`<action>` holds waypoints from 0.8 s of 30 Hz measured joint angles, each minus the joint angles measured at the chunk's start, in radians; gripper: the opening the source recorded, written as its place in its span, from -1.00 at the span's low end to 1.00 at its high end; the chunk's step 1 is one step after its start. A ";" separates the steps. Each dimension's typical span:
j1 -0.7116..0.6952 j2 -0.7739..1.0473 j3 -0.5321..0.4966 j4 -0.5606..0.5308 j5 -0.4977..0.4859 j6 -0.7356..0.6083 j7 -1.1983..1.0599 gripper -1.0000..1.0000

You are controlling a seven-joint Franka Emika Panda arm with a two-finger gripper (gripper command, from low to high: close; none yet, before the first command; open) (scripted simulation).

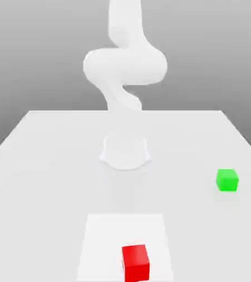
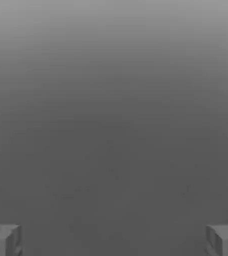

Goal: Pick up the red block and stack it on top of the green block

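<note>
Because the red block (image 1: 135, 262) sits at the near edge of the table (image 1: 44, 148), well apart from the green block (image 1: 227, 180) toward the exterior view's right, a descent off its centre could nudge it aside. Gripper (image 2: 114, 240) fingers stand wide apart, holding nothing. No containers are present.

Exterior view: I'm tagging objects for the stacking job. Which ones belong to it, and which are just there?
Belong to the job:
- small bright-red matte cube
- small bright-green matte cube
- open two-finger gripper

Just there:
- white table
- pale square patch under the red cube
</note>
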 joint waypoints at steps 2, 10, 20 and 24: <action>0.005 0.077 -0.002 -0.013 0.002 0.029 -0.010 0.00; 0.021 0.369 -0.005 -0.064 0.009 0.140 -0.049 0.00; 0.035 0.731 -0.001 -0.126 0.010 0.278 -0.091 0.00; 0.037 0.876 0.001 -0.151 0.002 0.333 -0.103 0.00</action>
